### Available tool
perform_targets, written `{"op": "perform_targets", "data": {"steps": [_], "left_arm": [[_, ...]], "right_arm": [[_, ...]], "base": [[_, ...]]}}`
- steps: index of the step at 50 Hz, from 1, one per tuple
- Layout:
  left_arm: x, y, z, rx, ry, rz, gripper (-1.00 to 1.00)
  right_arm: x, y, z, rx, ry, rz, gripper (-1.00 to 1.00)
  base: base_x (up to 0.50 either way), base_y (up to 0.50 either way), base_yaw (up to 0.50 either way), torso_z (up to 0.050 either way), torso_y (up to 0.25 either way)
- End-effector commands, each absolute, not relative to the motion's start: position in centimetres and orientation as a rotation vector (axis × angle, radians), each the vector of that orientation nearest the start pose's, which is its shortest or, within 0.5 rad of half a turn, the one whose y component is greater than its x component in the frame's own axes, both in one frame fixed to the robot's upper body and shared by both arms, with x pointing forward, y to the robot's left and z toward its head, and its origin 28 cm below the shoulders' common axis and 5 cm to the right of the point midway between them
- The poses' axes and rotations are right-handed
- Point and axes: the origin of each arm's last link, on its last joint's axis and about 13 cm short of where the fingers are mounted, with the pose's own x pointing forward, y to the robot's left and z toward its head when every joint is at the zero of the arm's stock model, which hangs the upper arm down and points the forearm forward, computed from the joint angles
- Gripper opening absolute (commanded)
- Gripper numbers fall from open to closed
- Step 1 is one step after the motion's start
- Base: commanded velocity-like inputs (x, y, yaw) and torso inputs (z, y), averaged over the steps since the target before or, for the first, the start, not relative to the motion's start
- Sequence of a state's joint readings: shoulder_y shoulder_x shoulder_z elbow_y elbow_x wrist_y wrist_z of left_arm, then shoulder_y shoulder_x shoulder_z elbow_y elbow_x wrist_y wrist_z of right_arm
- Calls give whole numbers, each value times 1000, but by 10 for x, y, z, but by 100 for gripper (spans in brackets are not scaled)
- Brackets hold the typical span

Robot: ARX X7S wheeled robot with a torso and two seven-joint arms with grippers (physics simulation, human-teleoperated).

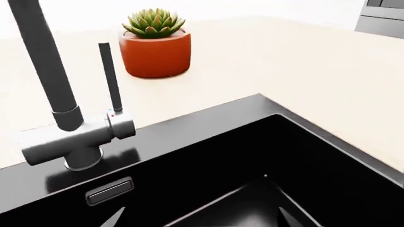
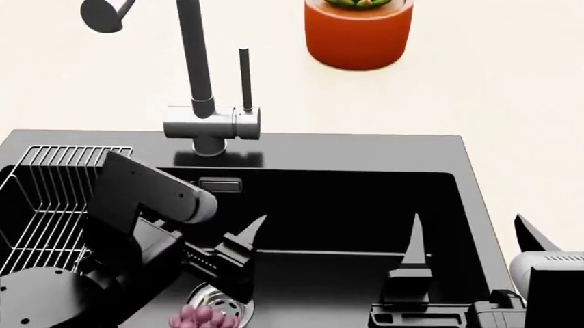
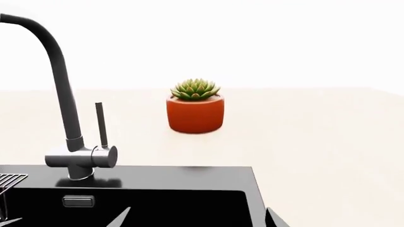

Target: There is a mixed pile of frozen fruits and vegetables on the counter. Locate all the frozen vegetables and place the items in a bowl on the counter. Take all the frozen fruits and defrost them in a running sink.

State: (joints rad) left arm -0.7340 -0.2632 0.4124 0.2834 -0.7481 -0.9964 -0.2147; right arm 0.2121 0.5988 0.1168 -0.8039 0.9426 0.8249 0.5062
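Nearest the head cam: left arm's dark bulk, low over the sink (image 2: 347,147), left side. Left gripper (image 2: 239,263) shows one finger clearly, pointing up toward the back wall; can't tell how far the jaws are spread, nothing visibly held. Just below it, the pink bumpy cluster (image 2: 202,318) sits on the basin floor touching the round steel drain (image 2: 219,298). Wire rack (image 2: 57,198) is further left, empty as far as visible. Faucet (image 2: 205,89) stands behind the rim, lever (image 2: 245,78) upright, no water visible. Right gripper (image 2: 470,246) over the basin's right side, fingers spread wide, empty. Orange plant pot (image 2: 357,34) on the counter (image 2: 511,82) behind.

Risks:
- Fruit is in but the tap looks off; no defrost until the lever's moved.
- Left arm is crowded against rack and drain; a sloppy lift could clip the rack or nudge the cluster.
- Spout head points left of the basin centre, may miss the cluster.

Cluster: small, knobbly, pink-magenta, partly cut off by the frame. Looks like grapes; bowl not in view.
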Motion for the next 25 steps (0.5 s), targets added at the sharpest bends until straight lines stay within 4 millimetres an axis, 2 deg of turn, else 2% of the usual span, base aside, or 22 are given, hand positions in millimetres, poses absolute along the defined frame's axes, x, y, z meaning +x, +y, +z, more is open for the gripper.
{"op": "perform_targets", "data": {"steps": [1,7,13,20,25], "left_arm": [[246,190,206,97,48,-393,100],[235,214,192,43,37,-287,100],[221,230,181,41,-20,-204,100],[213,248,160,4,11,-106,100],[209,257,160,-6,-3,-70,100]], "right_arm": [[188,-149,181,15,-53,40,100],[188,-148,182,17,-62,42,100],[188,-148,182,19,-68,43,100],[188,-147,183,20,-74,45,100],[187,-145,185,19,-89,45,100]], "base": [[0,0,0,0,0],[0,0,0,0,0],[0,0,0,0,0],[0,0,0,0,0],[0,0,0,0,0]]}}
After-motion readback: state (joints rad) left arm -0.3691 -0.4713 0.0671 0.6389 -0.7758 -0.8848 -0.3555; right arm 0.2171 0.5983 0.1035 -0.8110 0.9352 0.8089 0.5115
